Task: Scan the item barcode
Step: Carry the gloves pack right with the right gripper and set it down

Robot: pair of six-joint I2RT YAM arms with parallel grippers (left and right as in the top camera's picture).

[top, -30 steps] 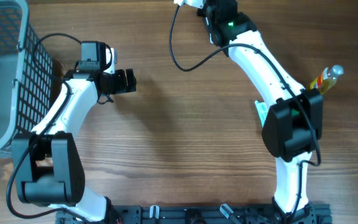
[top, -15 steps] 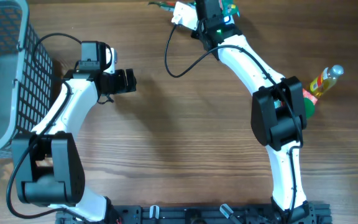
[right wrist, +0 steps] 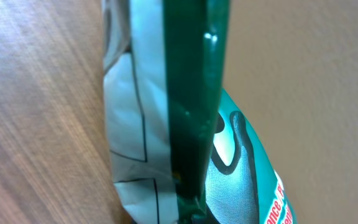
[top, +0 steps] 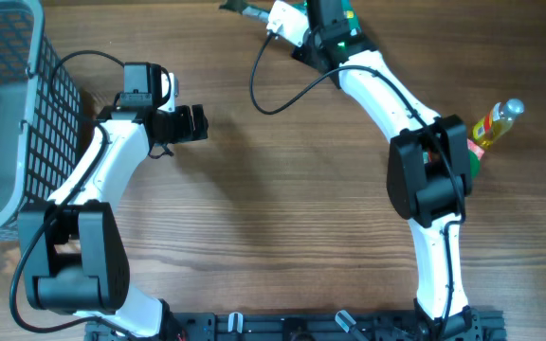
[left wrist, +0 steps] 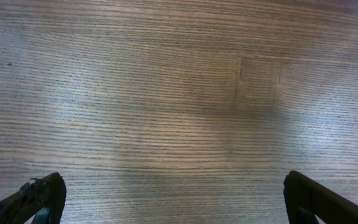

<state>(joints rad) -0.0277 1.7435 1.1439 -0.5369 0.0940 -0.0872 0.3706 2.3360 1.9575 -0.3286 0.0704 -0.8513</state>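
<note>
The packet [right wrist: 241, 168], of green and silver foil, is held at the far edge of the table [top: 282, 208]. It is pinched along its dark green seam by the right gripper [top: 318, 13], whose jaws are closed tight on it. The step in hand is judged to be presenting the printed code to a reader. No scanner can be made out with certainty in any view, and the barcode itself is not seen.

For the step to be done well, the packet should be turned so that a flat printed face, not the seam edge, is offered square-on. The foil should be drawn taut so that glare and creases do not break the bars, and the hold should be steadied for a moment.

The left gripper [top: 197, 123] is spread fully wide and has hold of nothing, hanging over bare wood on the left half of the table.

Counted:
- one packet, in the grip
- one bottle [top: 497, 120] with a yellow label, lying at the right
- one green and red thing [top: 473, 157], half hidden by the right arm
- one grey mesh basket [top: 50, 76] at the left edge
- two arms
</note>
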